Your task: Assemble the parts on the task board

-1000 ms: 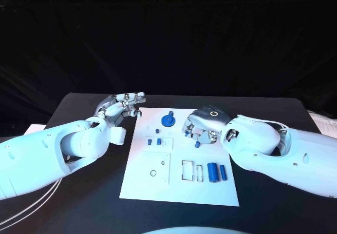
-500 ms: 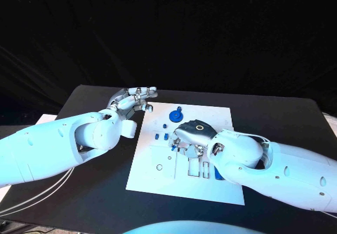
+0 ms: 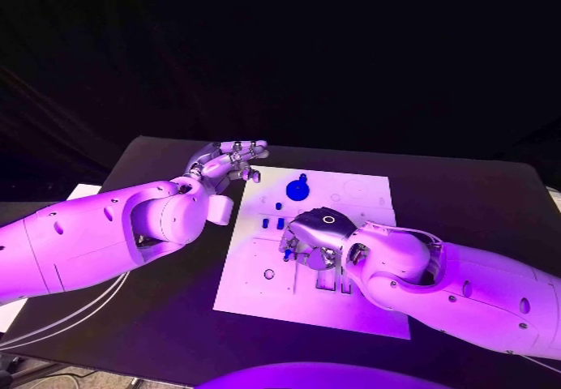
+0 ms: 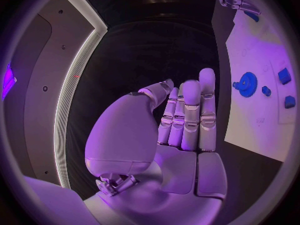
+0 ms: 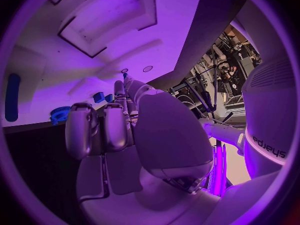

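Observation:
The white task board (image 3: 357, 190) lies mid-table. A blue gear (image 3: 298, 190) stands near its far edge, and three small blue parts (image 3: 272, 223) stand just nearer. My right hand (image 3: 314, 243) hovers low over the board's middle, fingers curled down, pinching a small blue part (image 3: 288, 253) at its fingertips. In the right wrist view that hand (image 5: 125, 130) points at the board (image 5: 75, 80) near two small holes (image 5: 148, 68). My left hand (image 3: 228, 160) floats by the board's far left corner, fingers straight and together, holding nothing; the left wrist view shows the gear (image 4: 247, 83) beyond it.
My right forearm (image 3: 456, 284) covers the board's near right part. Rectangular recesses (image 5: 106, 15) and a long blue part (image 5: 11, 97) show in the right wrist view. Black table (image 3: 468, 194) surrounds the board.
The camera has shifted. My right hand has moved leftward and nearer across the board with the small blue part, and its arm now covers the long blue parts. My left hand stays put.

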Robot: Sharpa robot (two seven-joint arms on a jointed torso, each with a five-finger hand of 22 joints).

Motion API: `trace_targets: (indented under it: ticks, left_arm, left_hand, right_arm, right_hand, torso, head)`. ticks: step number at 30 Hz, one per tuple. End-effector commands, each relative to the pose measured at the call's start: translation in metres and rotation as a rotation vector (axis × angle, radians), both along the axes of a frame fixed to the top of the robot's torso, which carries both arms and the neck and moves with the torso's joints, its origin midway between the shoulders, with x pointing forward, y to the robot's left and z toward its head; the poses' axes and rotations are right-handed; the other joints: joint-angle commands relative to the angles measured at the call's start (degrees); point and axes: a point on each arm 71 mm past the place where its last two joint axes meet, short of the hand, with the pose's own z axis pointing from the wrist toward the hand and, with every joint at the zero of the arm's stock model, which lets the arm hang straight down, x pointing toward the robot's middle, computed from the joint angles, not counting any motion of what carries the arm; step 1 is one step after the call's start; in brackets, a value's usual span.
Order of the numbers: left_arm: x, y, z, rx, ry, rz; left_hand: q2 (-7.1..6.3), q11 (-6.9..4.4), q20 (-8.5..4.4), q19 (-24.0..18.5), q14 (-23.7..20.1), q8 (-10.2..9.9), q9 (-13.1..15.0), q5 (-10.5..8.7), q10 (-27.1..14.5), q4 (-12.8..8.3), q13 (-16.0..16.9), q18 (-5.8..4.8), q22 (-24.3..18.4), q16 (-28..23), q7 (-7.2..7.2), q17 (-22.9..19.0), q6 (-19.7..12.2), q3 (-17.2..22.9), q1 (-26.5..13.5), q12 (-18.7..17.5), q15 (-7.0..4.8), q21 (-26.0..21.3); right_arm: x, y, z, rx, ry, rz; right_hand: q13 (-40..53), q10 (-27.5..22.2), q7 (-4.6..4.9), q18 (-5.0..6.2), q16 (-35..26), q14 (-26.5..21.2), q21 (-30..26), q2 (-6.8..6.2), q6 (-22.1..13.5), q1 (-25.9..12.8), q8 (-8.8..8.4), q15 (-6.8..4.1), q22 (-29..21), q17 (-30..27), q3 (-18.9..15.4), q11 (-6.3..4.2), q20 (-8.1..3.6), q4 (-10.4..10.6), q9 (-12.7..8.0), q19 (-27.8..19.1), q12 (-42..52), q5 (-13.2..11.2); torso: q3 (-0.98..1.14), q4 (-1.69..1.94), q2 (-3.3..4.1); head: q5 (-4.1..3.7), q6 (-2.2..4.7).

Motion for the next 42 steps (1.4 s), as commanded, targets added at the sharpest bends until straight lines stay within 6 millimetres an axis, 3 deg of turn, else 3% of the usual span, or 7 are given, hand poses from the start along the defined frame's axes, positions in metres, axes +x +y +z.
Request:
trace_targets:
  ticks: [1,42]
  left_arm:
    - [-0.001,-0.002,0.001,-0.014,-0.003,-0.020]
    - [-0.002,-0.002,0.000,-0.013,0.005,-0.032]
  left_hand:
    - [0.03,-0.10,0.07,0.0,-0.2,0.2,-0.1,-0.24,-0.3,0.0,0.1,0.64,-0.1,0.0,-0.01,0.0,-0.2,-0.2,-0.3,0.2,0.07,-0.3]
    - [0.13,-0.08,0.07,0.0,-0.3,0.3,-0.1,-0.20,-0.5,-0.2,0.0,0.65,-0.2,-0.2,0.01,-0.4,-0.3,-0.4,-0.2,0.3,0.06,-0.4]
  right_arm:
    - [-0.001,0.001,-0.003,-0.020,0.012,0.018]
    - [-0.001,0.007,-0.013,-0.143,0.020,-0.017]
  right_hand:
    - [0.0,0.0,0.46,0.41,0.1,2.6,0.0,0.04,-0.2,-0.8,-0.01,0.28,1.7,0.0,0.2,0.45,0.37,0.0,0.1,0.2,-0.3,0.4]
    - [0.0,-0.1,0.54,0.45,0.0,2.5,-0.1,-0.16,-0.3,-1.6,-0.05,0.49,1.6,-0.1,0.1,0.57,0.58,-0.1,0.1,0.1,-0.3,0.3]
  torso:
    - [-0.01,0.01,-0.01]
    - [0.00,-0.01,-0.01]
  head:
    - [0.15,-0.15]
    - [0.64,-0.85]
